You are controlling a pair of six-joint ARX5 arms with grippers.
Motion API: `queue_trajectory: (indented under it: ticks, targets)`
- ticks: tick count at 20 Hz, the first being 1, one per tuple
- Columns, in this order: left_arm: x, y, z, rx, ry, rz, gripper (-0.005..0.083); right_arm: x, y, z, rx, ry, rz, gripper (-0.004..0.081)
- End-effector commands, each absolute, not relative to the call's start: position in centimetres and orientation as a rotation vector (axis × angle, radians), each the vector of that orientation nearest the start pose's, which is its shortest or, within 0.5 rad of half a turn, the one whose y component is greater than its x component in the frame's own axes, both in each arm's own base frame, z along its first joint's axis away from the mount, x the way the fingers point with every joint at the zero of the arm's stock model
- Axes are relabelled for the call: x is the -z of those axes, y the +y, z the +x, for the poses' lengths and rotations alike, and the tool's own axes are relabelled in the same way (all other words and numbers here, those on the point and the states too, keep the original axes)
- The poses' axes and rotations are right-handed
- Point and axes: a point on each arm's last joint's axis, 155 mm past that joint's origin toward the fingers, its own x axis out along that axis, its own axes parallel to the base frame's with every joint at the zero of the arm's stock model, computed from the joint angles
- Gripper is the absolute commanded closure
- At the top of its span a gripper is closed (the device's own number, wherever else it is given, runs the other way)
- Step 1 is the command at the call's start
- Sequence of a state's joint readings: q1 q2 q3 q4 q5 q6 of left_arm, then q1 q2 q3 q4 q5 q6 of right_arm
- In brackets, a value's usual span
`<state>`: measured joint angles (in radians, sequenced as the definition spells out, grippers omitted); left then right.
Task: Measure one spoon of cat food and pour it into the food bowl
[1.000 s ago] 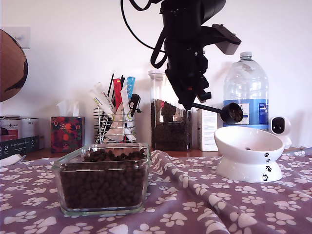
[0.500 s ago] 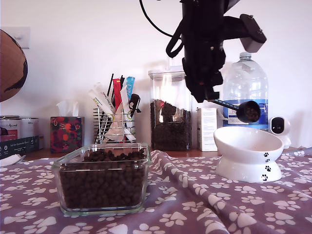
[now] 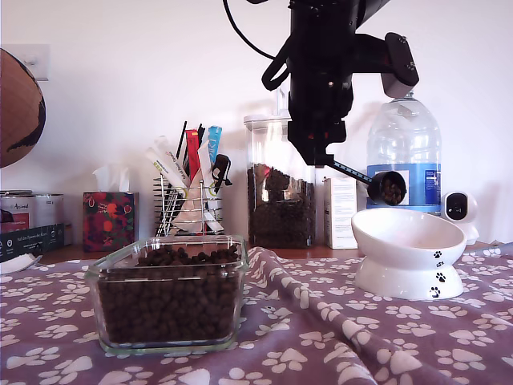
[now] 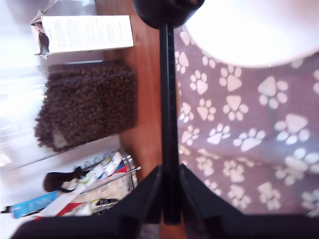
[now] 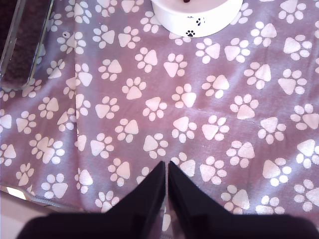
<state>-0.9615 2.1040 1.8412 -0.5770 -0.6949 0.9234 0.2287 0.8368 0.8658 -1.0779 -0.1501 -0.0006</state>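
My first gripper point(image 3: 322, 155) hangs high over the table, shut on the thin handle of the black spoon point(image 3: 387, 188). The spoon's cup holds brown cat food point(image 3: 391, 191) and hovers just above the rim of the white food bowl point(image 3: 409, 239) with paw prints on its base. The first wrist view looks along the spoon handle point(image 4: 168, 99) toward the food bowl point(image 4: 254, 35). More cat food point(image 3: 168, 298) fills the square glass dish point(image 3: 100, 281). My second gripper point(image 5: 166, 167) is shut with nothing in it, above the paw-print cloth, with the food bowl point(image 5: 197, 17) ahead.
A tall clear canister point(image 3: 276, 184) of kibble, a carton point(image 3: 341, 210), a big water bottle point(image 3: 405, 148) and a small white camera point(image 3: 458, 207) stand behind the bowl. A wire rack of sachets point(image 3: 191, 196) and a tissue box point(image 3: 110, 218) stand at the back.
The first arm swung toward the exterior view's right with the loaded spoon, then came back a little toward the left. The cup now sits over the bowl's far left rim.
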Motion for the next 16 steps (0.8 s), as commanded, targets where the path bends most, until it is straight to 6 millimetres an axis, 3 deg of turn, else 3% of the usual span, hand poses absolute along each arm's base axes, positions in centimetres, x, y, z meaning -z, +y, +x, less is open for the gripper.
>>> queue_trajectory:
  ticks: [1,8,13,16]
  targets:
    - [-16.66,-38.24,41.15,0.510,0.429,1.540,0.0797,-15.43,7.56,20.04,-0.347,1.041,-0.037,0.0780]
    - [-16.94,-39.20,40.50,0.514,0.384,1.641,0.0797,-15.64,7.64,20.39,-0.349,1.023,-0.038,0.0780]
    - [-16.08,-38.84,40.63,0.479,0.393,1.764,0.0797,-15.57,7.62,20.25,-0.349,1.029,-0.038,0.0780]
    - [-16.54,-38.99,40.84,0.461,0.374,1.789,0.0797,-15.54,7.60,20.19,-0.349,1.032,-0.039,0.0780]
